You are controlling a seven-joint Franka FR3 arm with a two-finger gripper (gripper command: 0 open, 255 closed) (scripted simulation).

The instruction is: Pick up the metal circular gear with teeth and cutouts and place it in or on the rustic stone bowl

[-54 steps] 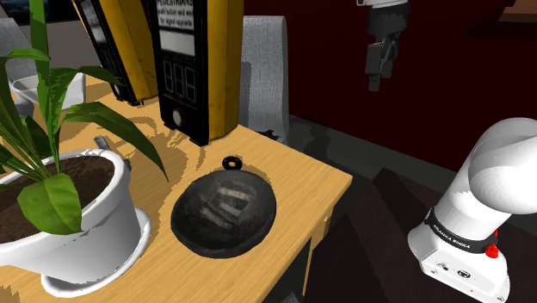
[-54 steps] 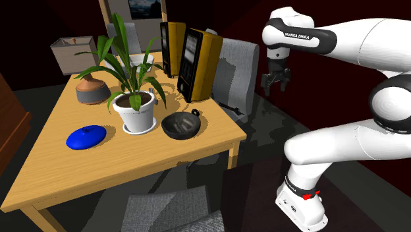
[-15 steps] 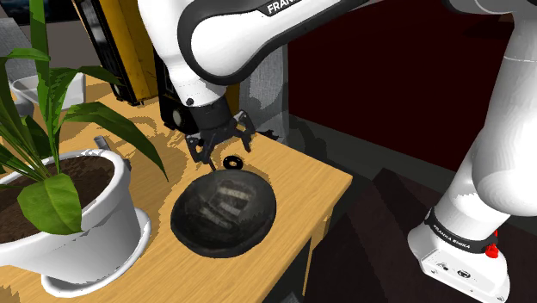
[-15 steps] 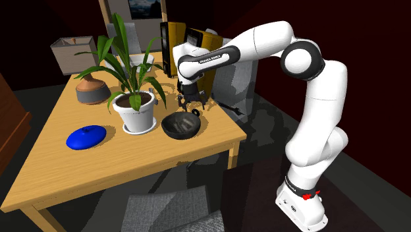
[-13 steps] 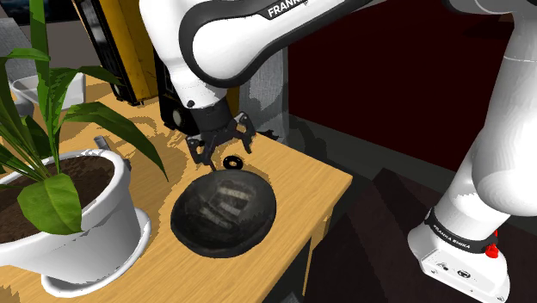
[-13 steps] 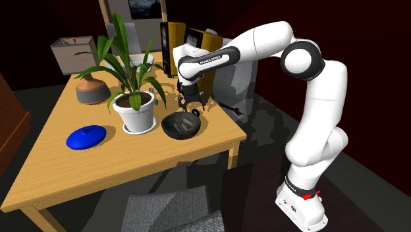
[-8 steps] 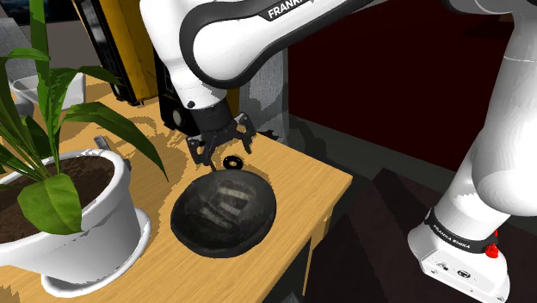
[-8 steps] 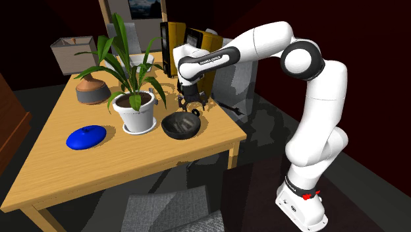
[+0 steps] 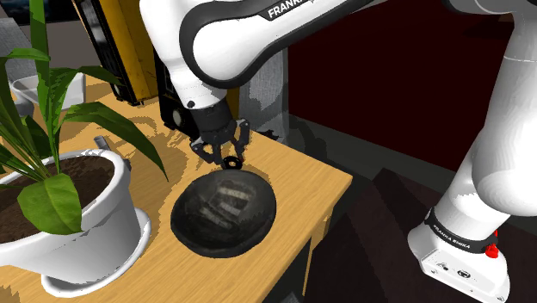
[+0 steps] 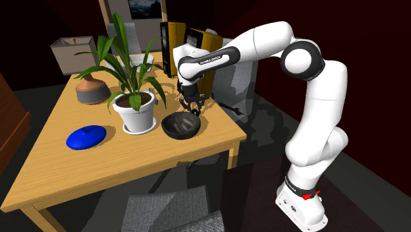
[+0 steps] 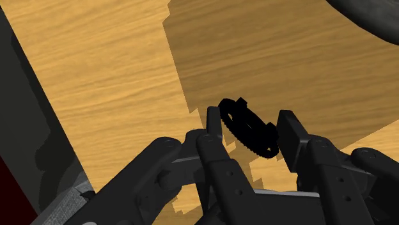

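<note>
Grip: fingers (image 11: pixel 213 123) narrow, clasping the black gear (image 11: pixel 250 130) between them.
Place: gear between the fingers, down at the wooden table (image 11: pixel 109 70).
Wrist view: both pads touch the gear's rim.
Shoulder view: dark bowl (image 9: pixel 194 225) just beside the fingers; contact unclear there.

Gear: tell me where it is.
Shoulder view, centre: the gear sits on the wooden table just beyond the dark bowl, clasped in the tool.

Dim room; light-brown wooden table (image 9: pixel 301 172) warmly lit.
A jagged, hard-edged shadow darkens the table around the small black toothed gear (image 11: pixel 249 131); beyond the table, surroundings sink near-black.
</note>
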